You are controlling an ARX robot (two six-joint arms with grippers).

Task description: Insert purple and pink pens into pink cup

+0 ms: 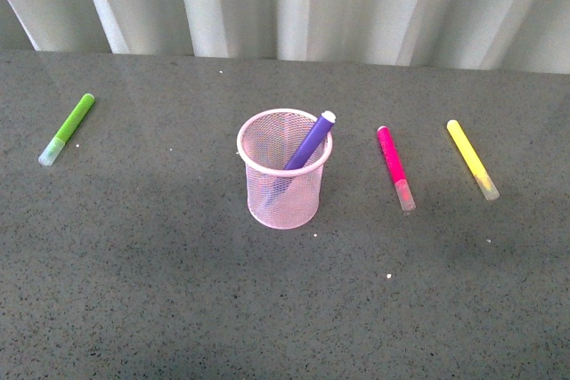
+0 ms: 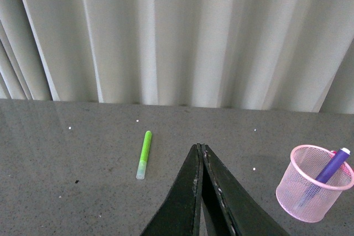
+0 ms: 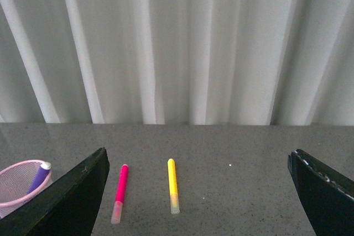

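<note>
The pink cup (image 1: 284,169) stands upright mid-table, and the purple pen (image 1: 307,143) leans inside it with its white end above the rim. To the cup's right the pink pen (image 1: 394,167) lies flat on the table. Neither arm shows in the front view. In the left wrist view my left gripper (image 2: 200,148) is shut with nothing in it, the pink cup (image 2: 313,190) and purple pen (image 2: 332,166) off to one side. The right wrist view has my right gripper (image 3: 198,161) wide open and empty, back from the pink pen (image 3: 120,192), with the pink cup (image 3: 21,183) at the frame edge.
A lime-green marker (image 1: 68,128) lies at the far left of the grey table (image 1: 160,291). A yellow marker (image 1: 472,158) lies right of the pink pen. A white pleated curtain (image 1: 312,2) closes off the back edge.
</note>
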